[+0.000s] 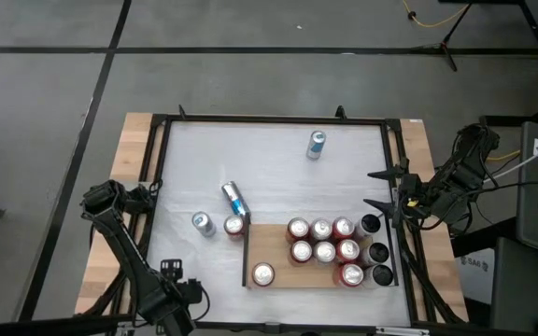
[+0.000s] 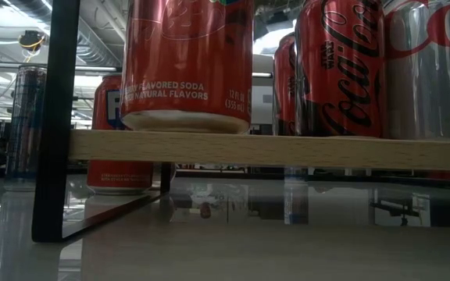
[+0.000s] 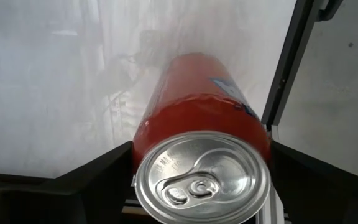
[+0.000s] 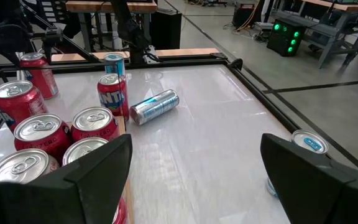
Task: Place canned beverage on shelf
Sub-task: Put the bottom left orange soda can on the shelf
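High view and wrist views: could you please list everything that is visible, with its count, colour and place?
table: 1, white, black-framed
shelf: 1, light wood, near the table's right side
cans on the shelf: 11, red, silver and dark; ten clustered, one apart
lying can: 1, silver-blue, mid-table
slim can: 1, silver-blue, upright, alone
blue can: 1, upright, left of the shelf
red can by the shelf: 1, upright, at the shelf's corner
gripped-side red can: 1, red, within the left gripper
left gripper: dark, at the table's left corner
right gripper: dark, open, empty, beside the shelf
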`<action>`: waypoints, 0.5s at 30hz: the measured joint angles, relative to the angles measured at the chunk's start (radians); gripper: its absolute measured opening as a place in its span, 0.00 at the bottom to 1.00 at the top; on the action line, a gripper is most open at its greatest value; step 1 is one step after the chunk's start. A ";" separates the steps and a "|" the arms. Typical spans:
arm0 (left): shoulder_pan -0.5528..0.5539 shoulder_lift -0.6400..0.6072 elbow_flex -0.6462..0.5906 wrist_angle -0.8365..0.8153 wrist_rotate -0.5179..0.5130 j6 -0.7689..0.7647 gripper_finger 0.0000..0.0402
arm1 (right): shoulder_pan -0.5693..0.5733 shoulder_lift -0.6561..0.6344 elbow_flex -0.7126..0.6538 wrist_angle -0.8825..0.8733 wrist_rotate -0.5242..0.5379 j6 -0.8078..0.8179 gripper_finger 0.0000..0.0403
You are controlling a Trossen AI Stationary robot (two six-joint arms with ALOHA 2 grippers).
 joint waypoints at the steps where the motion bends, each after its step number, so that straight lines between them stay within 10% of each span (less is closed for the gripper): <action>1: 0.000 0.000 0.000 0.000 0.004 -0.001 0.84 | 0.000 0.000 0.000 0.000 0.000 0.000 0.86; 15: 0.130 0.000 0.001 0.002 0.142 -0.132 0.68 | 0.000 0.000 0.000 0.000 0.000 0.000 0.86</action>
